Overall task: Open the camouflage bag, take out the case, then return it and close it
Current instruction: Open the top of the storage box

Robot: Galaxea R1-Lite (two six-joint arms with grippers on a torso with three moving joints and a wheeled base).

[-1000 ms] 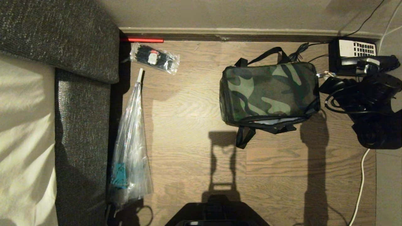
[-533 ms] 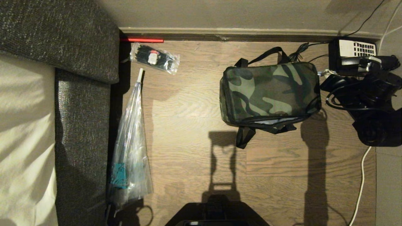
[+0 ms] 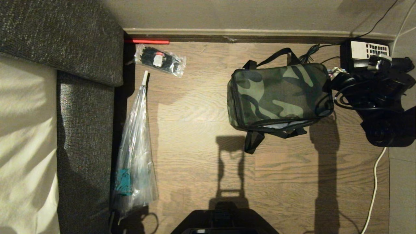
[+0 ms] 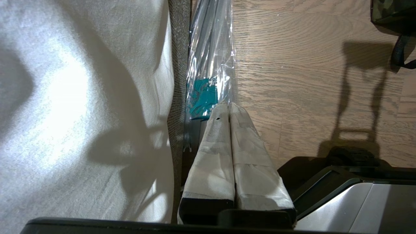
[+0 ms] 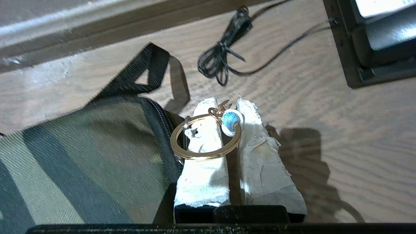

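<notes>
Lying on wood-plank floor (image 3: 195, 107) near the skirting: boxy green-black-tan camouflage bag (image 3: 279, 94), lid down, black straps spread. Pinching gold key ring with light blue bead (image 5: 208, 138) at its right end: right gripper (image 5: 227, 107), white-wrapped fingers nearly together. Parked beside clear plastic umbrella (image 4: 211, 58): left gripper (image 4: 227, 109), fingers pressed together.

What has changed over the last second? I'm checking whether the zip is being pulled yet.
The right gripper, shut on the zip pull ring, has shifted toward the wall, and the camouflage bag has turned slightly with it. The bag is still partly unzipped. The left gripper, umbrella and telephone stayed put.
</notes>
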